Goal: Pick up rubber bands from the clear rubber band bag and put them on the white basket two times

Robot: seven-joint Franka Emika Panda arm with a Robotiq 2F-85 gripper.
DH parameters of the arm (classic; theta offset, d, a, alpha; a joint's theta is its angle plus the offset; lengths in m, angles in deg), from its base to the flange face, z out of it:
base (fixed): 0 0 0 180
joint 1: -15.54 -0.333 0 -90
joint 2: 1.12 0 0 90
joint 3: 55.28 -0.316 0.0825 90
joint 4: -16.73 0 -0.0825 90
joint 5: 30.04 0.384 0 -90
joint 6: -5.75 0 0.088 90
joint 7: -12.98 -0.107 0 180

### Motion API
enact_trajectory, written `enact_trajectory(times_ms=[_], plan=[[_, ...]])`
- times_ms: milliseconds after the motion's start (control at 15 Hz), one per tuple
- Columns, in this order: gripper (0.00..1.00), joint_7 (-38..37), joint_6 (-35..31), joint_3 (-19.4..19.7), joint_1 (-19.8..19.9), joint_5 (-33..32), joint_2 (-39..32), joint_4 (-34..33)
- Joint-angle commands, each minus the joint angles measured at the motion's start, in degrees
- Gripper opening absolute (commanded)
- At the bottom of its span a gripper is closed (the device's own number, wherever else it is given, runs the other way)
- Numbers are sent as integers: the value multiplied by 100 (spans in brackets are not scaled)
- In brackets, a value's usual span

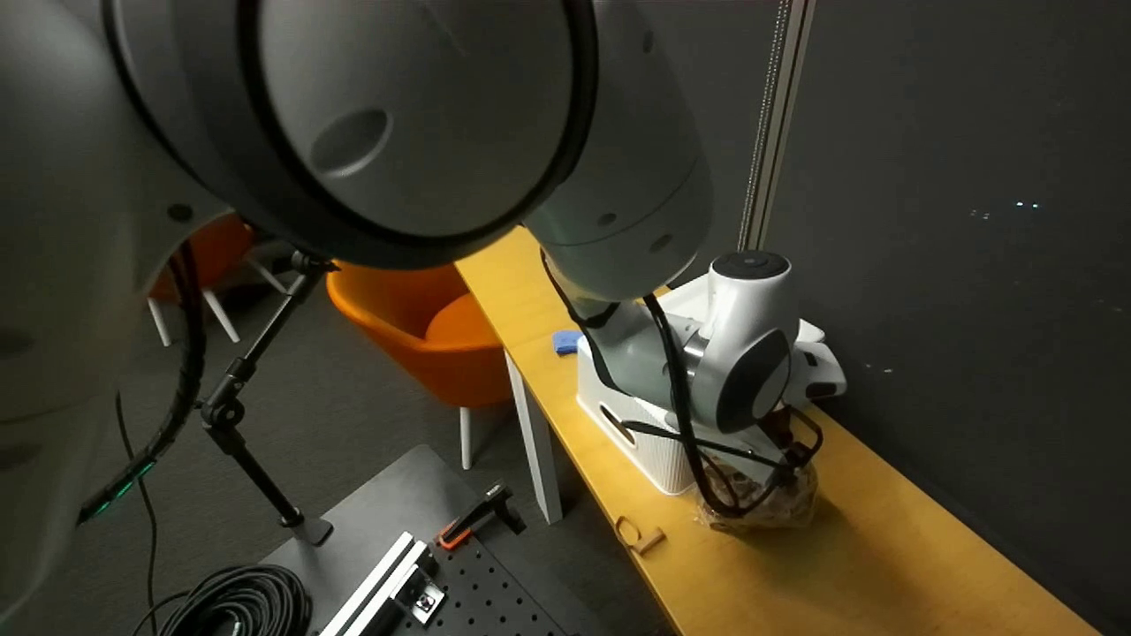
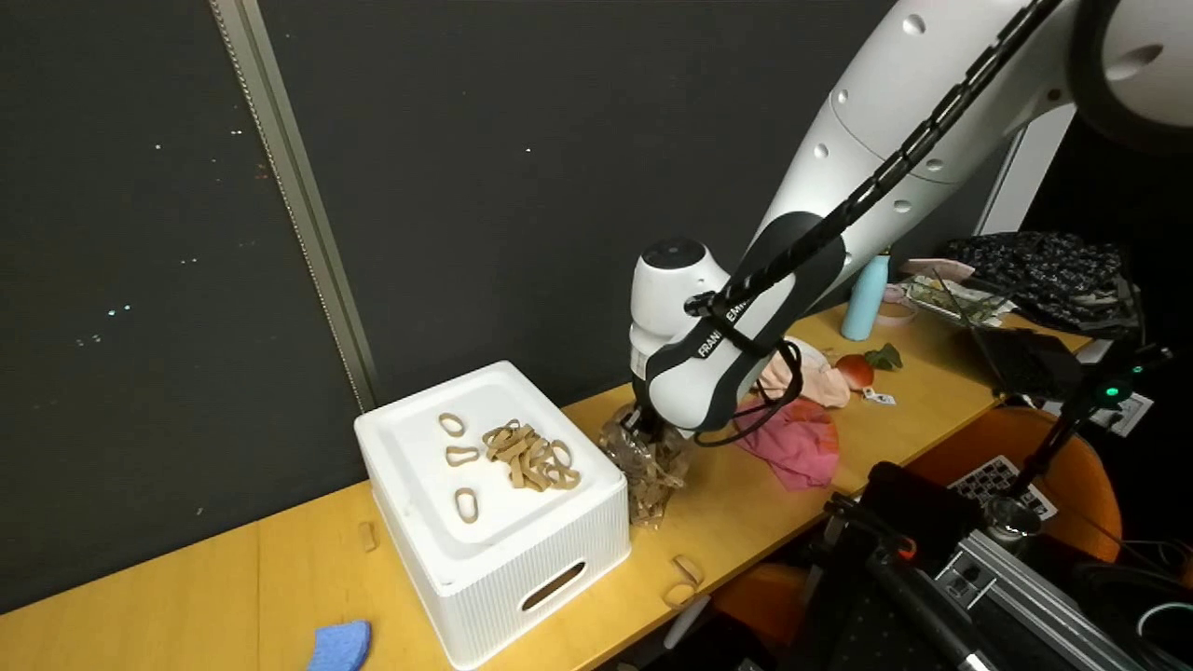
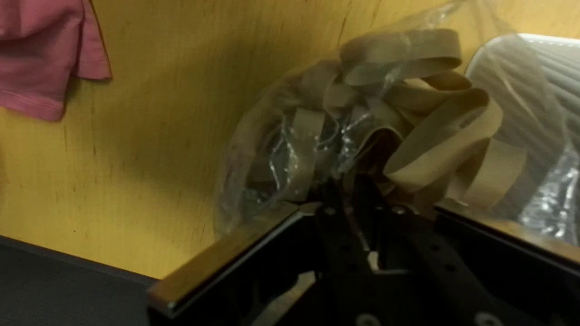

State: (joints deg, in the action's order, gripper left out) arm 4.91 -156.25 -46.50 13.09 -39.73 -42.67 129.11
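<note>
The clear bag (image 2: 655, 485) of tan rubber bands stands on the table beside the white basket (image 2: 494, 606). The bag (image 1: 767, 511) and basket (image 1: 652, 452) also show in an exterior view, partly behind the arm. The basket is upside down, with a pile of rubber bands (image 2: 533, 457) and a few single ones on its top. My gripper (image 3: 348, 181) points down into the bag's mouth among the rubber bands (image 3: 446, 140). Its fingers are close together with a thin tan strip between them, apparently a rubber band. The fingertips are dark and partly hidden by bands and plastic.
Loose rubber bands lie at the table's front edge (image 2: 687, 570), and one lies left of the basket (image 2: 367, 536). A blue sponge (image 2: 341, 645), a pink cloth (image 2: 797, 445), a red item (image 2: 855, 372) and a light blue bottle (image 2: 866, 296) are on the table. A dark wall runs behind.
</note>
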Motion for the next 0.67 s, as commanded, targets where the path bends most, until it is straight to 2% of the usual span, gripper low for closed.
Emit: enact_trajectory(times_ms=[0,467,600], plan=[[48,72,-111,111,-3,63,-184,-165],[100,167,-109,80,16,50,-715,-486],[100,222,-133,56,52,65,-855,-596]])
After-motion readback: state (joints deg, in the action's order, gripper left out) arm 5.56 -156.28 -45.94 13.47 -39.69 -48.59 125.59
